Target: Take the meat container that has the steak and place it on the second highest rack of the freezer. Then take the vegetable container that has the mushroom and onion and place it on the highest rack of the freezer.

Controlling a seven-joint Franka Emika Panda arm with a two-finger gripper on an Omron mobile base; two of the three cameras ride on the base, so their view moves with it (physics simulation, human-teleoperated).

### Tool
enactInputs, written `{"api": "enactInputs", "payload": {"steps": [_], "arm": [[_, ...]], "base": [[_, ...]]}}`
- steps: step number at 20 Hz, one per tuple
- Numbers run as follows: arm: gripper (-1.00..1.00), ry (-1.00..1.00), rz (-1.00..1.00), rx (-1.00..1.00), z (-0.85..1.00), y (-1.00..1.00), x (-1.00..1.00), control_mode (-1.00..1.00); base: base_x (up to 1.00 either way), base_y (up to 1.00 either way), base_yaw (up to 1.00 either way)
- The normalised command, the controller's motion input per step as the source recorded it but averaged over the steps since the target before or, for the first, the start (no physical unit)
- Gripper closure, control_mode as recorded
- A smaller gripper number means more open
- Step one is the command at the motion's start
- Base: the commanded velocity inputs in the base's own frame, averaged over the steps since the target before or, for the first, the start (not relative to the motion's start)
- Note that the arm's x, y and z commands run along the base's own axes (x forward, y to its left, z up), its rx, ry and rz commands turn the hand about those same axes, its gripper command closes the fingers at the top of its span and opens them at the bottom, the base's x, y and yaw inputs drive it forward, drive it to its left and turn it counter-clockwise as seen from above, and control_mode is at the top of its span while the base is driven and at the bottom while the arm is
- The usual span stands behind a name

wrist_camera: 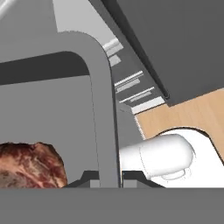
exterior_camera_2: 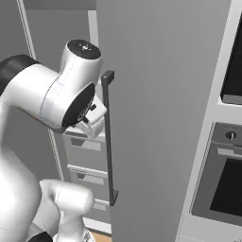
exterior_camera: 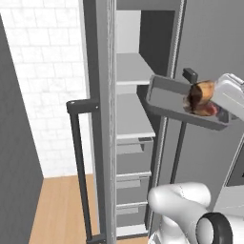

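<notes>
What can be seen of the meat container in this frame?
The meat container is a shallow grey tray with a raised rim and rounded corners, plastic by the look of it. It hangs in the air, tilted, in front of the open freezer, about level with the two white shelves and not resting on either. The gripper is shut on its rim, one wall running up between the fingertips in the hand view. Inside lies the steak, a marbled red-brown slab, near the gripped edge.

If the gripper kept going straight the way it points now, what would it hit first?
The gripper, shut on the rim of the grey tray with the steak, points steeply down toward the robot's own base and the floor in front of the freezer; probably those first, depth unclear.
</notes>
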Motion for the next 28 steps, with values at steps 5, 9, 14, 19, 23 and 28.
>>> {"api": "enactInputs", "payload": {"steps": [5, 9, 14, 19, 23, 28], "arm": [[1.0, -0.01, -0.82, 0.08, -0.35, 0.28, 0.34, -1.0], [1.0, 0.0, -0.38, 0.06, -0.15, 0.49, 0.18, -1.0], [1.0, -0.04, -0.25, 0.2, -0.29, 0.34, 0.0, -1.0], [1.0, -0.03, -0.22, 0.21, -0.56, 0.07, 0.01, -1.0], [1.0, 0.0, -0.17, 0.17, -0.68, 0.16, 0.02, -1.0], [1.0, 0.01, -0.02, 0.02, -0.74, 0.47, 0.42, -1.0]], "base": [[0.0, 0.0, 0.0], [0.0, 0.0, 0.0], [0.0, 0.0, 0.0], [0.0, 0.0, 0.0], [0.0, 0.0, 0.0], [0.0, 0.0, 0.0]]}}
